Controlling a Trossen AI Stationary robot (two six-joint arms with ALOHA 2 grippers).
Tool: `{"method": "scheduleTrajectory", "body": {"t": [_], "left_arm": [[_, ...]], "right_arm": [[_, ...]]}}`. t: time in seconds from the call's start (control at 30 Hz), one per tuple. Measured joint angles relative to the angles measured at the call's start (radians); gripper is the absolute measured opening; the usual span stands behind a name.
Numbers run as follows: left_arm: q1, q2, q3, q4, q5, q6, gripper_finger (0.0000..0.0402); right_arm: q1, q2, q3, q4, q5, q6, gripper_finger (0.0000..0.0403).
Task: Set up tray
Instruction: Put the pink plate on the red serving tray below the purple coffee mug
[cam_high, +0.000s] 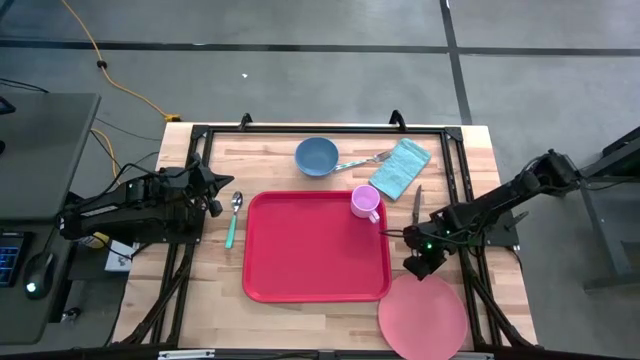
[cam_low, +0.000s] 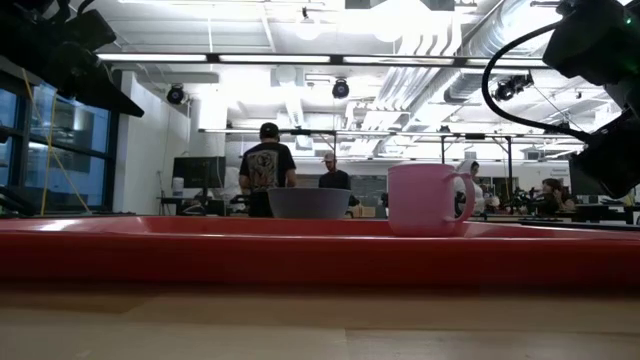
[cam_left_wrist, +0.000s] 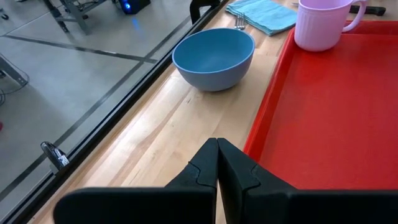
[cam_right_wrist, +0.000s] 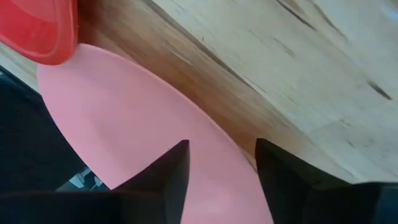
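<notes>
My right tool (cam_right_wrist: 217, 163) hangs with its two fingers parted and nothing between them, poised over the far edge of the pink plate (cam_right_wrist: 124, 124), which lies on the surface (cam_high: 470, 180) just beside the tray (cam_high: 310, 250) at its right front corner, with part of its rim out past the surface's front edge. That overhang is my first worry: if I press down on the rim while trying to pinch it, the plate could tip or slide off the front, as I judge it. A plate this flat gives my fingers little to bite, so a shallow grip may let it swing or drop on the way across. The red tray lies flat in the middle of the surface, and the pink mug (cam_high: 365, 203) already stands in its far right corner; carrying the plate in low could catch the tray's raised rim or knock the mug. My left tool (cam_left_wrist: 216, 171) waits with its fingers pressed together and empty, over the surface by the tray's left edge, near the spoon (cam_high: 233, 215). Beyond the tray sit the blue bowl (cam_high: 316, 156), a fork (cam_high: 365, 160) and the teal napkin (cam_high: 402, 167), all well clear of my plate grab; a knife lies to the right of the tray, close to my right tool.
</notes>
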Motion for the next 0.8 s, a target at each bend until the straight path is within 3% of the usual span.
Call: {"method": "scheduleTrajectory", "body": {"t": [0.23,0.4,0.8], "left_arm": [[0.000,0.000,0.000,0.000,-0.006,0.003,0.0040],[0.000,0.000,0.000,0.000,-0.006,0.003,0.0040],[0.000,0.000,0.000,0.000,-0.005,0.003,0.0040]], "right_arm": [[0.000,0.000,0.000,-0.001,0.016,-0.003,0.0085],[0.000,0.000,0.000,0.000,0.017,-0.039,0.0012],[0.000,-0.011,0.003,0.008,-0.008,-0.040,0.0001]]}}
